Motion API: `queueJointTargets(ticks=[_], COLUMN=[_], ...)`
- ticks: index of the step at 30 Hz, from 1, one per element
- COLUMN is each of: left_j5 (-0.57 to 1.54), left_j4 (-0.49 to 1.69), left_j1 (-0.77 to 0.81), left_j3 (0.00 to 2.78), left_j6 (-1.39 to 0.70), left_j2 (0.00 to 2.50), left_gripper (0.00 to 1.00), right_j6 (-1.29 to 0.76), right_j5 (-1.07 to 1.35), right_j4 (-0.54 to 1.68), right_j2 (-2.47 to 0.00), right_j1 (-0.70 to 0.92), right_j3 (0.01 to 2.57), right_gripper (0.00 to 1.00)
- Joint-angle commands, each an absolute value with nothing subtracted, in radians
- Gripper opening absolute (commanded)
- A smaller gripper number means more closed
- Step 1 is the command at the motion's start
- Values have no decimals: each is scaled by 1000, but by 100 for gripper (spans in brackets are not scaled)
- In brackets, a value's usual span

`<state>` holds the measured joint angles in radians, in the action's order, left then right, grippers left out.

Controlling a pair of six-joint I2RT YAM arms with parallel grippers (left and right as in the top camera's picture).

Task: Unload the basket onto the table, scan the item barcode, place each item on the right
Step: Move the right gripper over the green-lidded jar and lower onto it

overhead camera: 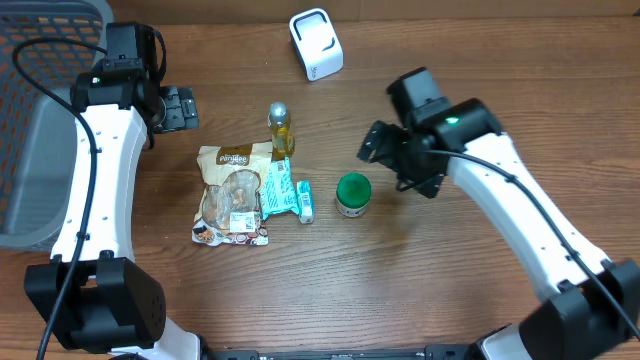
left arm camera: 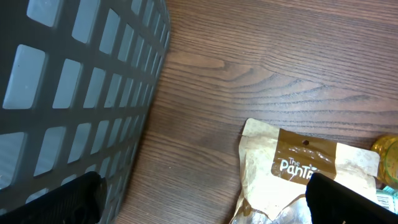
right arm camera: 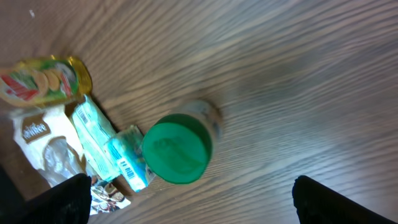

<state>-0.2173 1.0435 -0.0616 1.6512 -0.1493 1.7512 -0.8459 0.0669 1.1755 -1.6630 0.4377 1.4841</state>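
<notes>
Both end effectors are wide open w/ nothing held. R end effector (overhead camera: 374, 150) hangs just beside the green-lid jar (overhead camera: 352, 193). The jar stands upright mid-desk, at the edge of the item cluster. In the R wrist view it sits below and between the spread fingers. So the jar is prob. the item to scan, though which item is meant can't be told for sure. L end effector (overhead camera: 180, 107) is well apart from it, between the grey basket (overhead camera: 30, 150) and the snack bag (overhead camera: 233, 195).

Handling, as a judgement:
- **Feel:** small, rigid, round, prob. light to moderate, so a firm squeeze should be OK.
- **Slip:** walls look smooth, so it may slip or spin in the pads.
- **Material:** glass vs plastic is unclear from above, so treat it as breakable.
- **Hold:** grip across the body just under the lid, or across the lid rim from above.
- **Barcode:** not visible now, prob. on the side wall, so keep fingers off the label.
- **Approach:** the teal packet (overhead camera: 285, 190) lies near on the cluster side, so come in from the bare desk (overhead camera: 480, 60) side.
- **Carry:** the white scanner (overhead camera: 316, 44) sits at the far edge, well apart, so a lift and carry is needed.
</notes>
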Motion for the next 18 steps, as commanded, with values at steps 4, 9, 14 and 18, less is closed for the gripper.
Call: queueJointTargets(ticks=[4,9,14,18], left_j5=[-216,-216,-216,-216], left_j4=[1042,1042,1042,1042], left_j1=[-72,-72,-72,-72], left_j3=[1673,1673,1673,1673], left_j6=[-134,-134,-134,-134], left_j2=[1739,1739,1739,1739], left_gripper=[100,100,99,100], right_j6=[-926,-955,-970,-978], right_j5=[42,43,42,41], right_j4=[1126,1106,1076,1066], right_j2=[-1781,-1849,-1890,-1916], right_j1=[511,539,575,597], right_j3=[1480,1480,1480,1480], right_gripper=[100,100,100,100])
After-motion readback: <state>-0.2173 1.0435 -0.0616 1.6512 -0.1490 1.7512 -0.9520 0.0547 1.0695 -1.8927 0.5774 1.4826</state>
